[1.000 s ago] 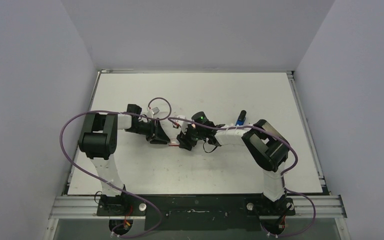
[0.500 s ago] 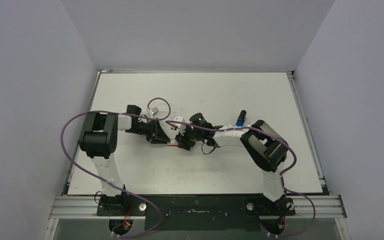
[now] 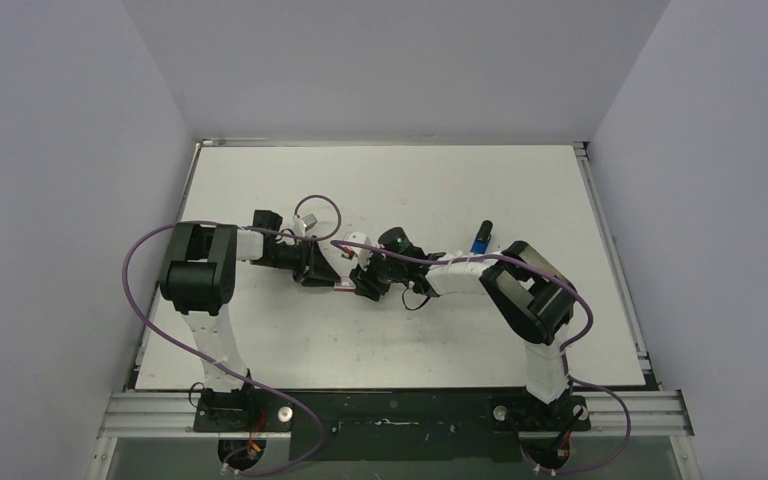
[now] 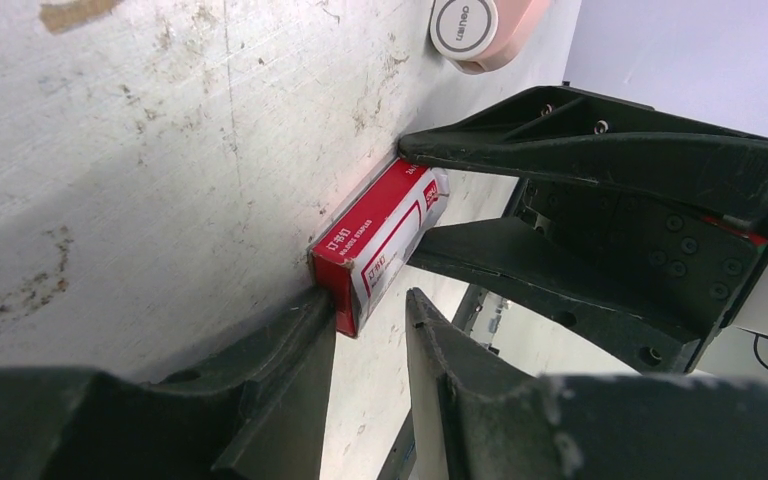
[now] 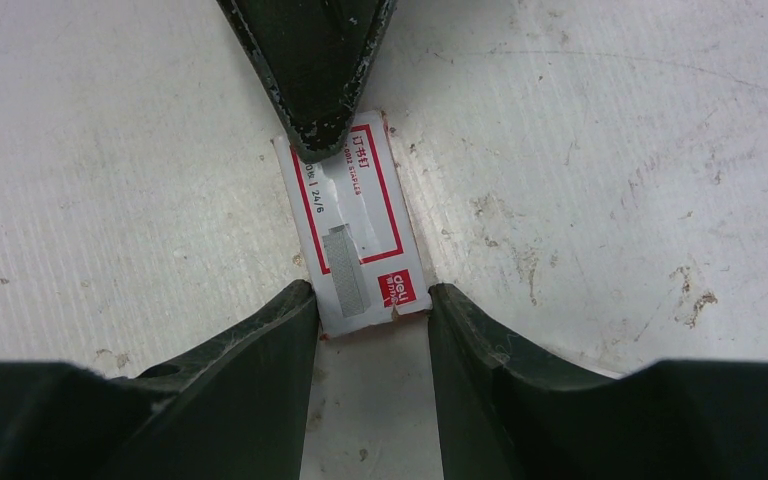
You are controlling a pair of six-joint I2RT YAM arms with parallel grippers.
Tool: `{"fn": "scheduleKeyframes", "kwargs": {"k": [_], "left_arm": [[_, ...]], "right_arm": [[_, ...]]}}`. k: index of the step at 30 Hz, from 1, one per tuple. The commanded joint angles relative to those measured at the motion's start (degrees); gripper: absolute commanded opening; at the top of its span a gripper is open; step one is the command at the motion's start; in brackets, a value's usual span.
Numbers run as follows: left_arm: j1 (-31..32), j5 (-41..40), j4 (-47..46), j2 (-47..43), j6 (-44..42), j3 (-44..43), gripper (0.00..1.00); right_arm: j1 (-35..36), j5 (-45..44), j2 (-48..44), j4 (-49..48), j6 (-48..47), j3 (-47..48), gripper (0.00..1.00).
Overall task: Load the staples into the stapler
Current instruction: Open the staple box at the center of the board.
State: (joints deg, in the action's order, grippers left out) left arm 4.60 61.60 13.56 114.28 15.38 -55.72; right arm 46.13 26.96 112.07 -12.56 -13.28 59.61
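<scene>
Scuffed white desk (image 3: 390, 180); red-and-white staple box (image 5: 355, 235) lay mid-desk, left jaws pinching one end, right jaws the other; blue stapler (image 3: 479, 240) lay apart. Opening seemed to need straight, gentle, opposed pulls, no crushing

staples box (image 5: 355, 235) flat; stapler (image 3: 480, 238) apart

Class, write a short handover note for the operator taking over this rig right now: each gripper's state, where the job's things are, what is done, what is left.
Right gripper: shut on one end of the staple box, which lies flat on the table.
Left gripper: fingertips at the box's other end; whether it grips is unclear.
Stapler: on the table beyond the right forearm, not held.
Done: box secured mid-table.
Left: get a staple strip out, open the stapler, load it.
</scene>
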Motion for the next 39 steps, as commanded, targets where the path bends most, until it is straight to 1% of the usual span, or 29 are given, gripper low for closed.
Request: {"fn": "scheduleKeyframes", "kwargs": {"k": [1, 9, 17, 32, 34, 39], "left_arm": [[2.40, 2.59, -4.31, 1.65, 1.00, 0.23, 0.30], [3.61, 3.11, -4.86, 1.90, 1.07, -0.31, 0.32], [4.02, 3.18, -3.50, 2.67, -0.45, -1.37, 0.34], [5.06, 3.85, -1.26, 4.55, -2.89, -3.70, 0.39], [4.87, 3.72, 0.54, 4.37, -4.45, -4.26, 0.41], [2.72, 2.76, 4.02, 2.11, -7.48, -4.82, 0.47]], "right_arm": [[2.21, -1.11, 2.92, -0.99, 1.54, -1.06, 0.39], [2.21, -0.88, 3.83, -0.39, 1.67, 0.81, 0.43], [2.23, 1.29, 4.88, 0.65, 0.24, 2.46, 0.47], [1.94, 2.45, 5.71, 1.13, -0.31, 3.49, 0.47], [1.42, 2.47, 5.15, 1.41, -0.34, 3.60, 0.49], [-0.47, 2.74, 2.55, 3.94, -1.67, 3.92, 0.62]]}}
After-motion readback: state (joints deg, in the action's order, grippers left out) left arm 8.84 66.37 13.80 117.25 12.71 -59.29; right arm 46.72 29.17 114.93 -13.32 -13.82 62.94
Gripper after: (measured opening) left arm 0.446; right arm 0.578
